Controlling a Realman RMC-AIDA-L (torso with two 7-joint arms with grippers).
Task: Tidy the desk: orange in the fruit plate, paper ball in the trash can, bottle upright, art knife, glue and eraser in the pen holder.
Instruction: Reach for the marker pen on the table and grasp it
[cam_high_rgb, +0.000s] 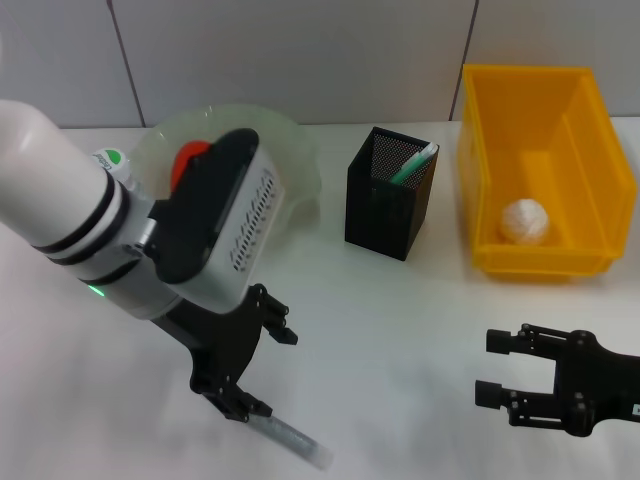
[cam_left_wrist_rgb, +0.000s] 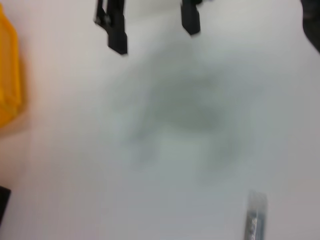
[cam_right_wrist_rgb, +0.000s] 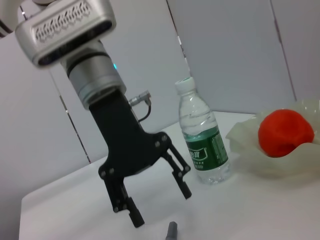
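Two grippers are open. Left gripper hangs over the knife, away from the bottle. Right gripper waits apart. Bottle stands upright beside the plate; its green label is unreadable.

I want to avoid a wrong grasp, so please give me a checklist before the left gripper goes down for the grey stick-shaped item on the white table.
1. Left gripper open: ok.
2. Grey stick-shaped item between its fingers: not ok, it lies to one side.
3. Right gripper apart from it: ok.
4. Black mesh square pen holder upright, room inside: ok.
5. Clear plastic bottle with green label upright: ok.
6. Knife or glue: cannot tell.
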